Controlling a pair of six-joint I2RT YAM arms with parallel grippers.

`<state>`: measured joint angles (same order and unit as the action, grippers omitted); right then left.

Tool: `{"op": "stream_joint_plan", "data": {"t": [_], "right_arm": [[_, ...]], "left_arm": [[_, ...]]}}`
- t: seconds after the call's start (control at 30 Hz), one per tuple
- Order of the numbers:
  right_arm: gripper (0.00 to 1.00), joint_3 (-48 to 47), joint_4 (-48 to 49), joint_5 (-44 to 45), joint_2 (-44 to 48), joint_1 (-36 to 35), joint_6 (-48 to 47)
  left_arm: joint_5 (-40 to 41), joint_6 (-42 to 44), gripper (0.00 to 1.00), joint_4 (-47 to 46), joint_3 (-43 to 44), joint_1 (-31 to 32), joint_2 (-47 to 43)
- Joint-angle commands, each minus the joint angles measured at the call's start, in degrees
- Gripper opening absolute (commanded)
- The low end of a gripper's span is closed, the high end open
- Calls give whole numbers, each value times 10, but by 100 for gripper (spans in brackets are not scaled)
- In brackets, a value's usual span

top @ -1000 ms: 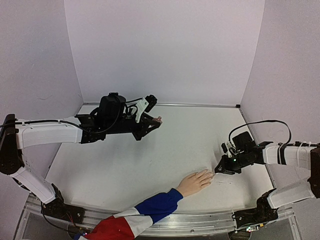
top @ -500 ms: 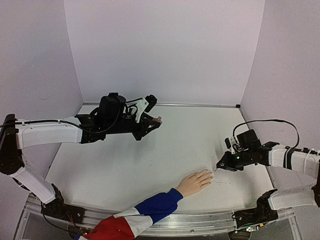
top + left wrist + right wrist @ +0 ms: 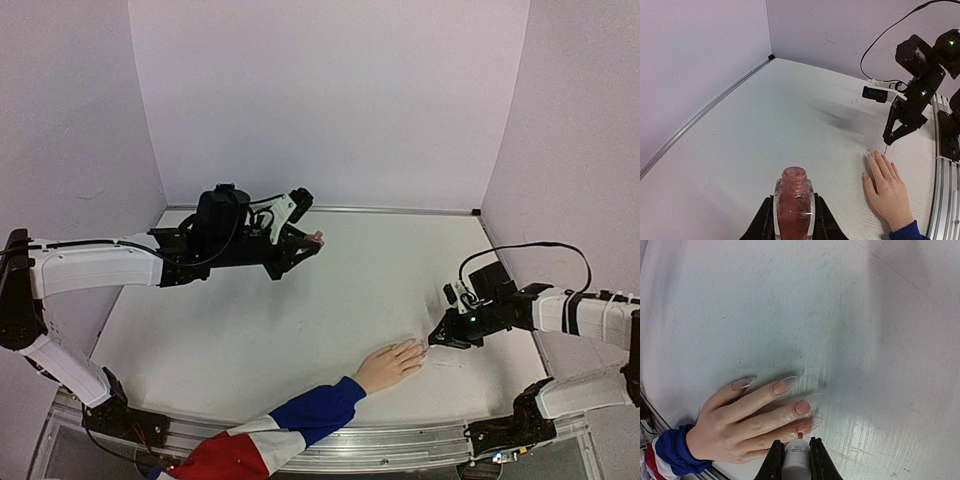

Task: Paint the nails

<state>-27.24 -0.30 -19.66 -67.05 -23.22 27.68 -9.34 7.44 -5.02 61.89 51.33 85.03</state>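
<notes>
Clamped on the brush cap (image 3: 796, 462), my right gripper (image 3: 794, 456) faced the nails (image 3: 802, 407) tip-on, while my left gripper (image 3: 794, 217) gripped the polish bottle (image 3: 793, 187) well apart.

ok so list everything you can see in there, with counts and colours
hand: one, pale flesh colour, flat on the table near the front edge
nails: four showing, pinkish with long clear tips, on the fingertips
sleeve: one, blue, white and red, at the front edge
bottle: one, pinkish, uncapped, held above the table's middle
brush cap: one, white, at the fingertips
table: one, white
rail: one, metal, along the front edge
left gripper: one, black, shut on the bottle
right gripper: one, black, shut on the brush cap
</notes>
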Motion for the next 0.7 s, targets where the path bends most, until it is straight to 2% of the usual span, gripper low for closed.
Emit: {"op": "stream_joint_plan", "data": {"t": [0.0, 0.67], "right_arm": [[0, -10, -18, -19, -11, -9, -7], [0, -4, -9, 18, -8, -17, -3]], "left_arm": [[-7, -5, 0, -28, 7, 2, -27], [-8, -3, 0, -29, 11, 2, -22]]}}
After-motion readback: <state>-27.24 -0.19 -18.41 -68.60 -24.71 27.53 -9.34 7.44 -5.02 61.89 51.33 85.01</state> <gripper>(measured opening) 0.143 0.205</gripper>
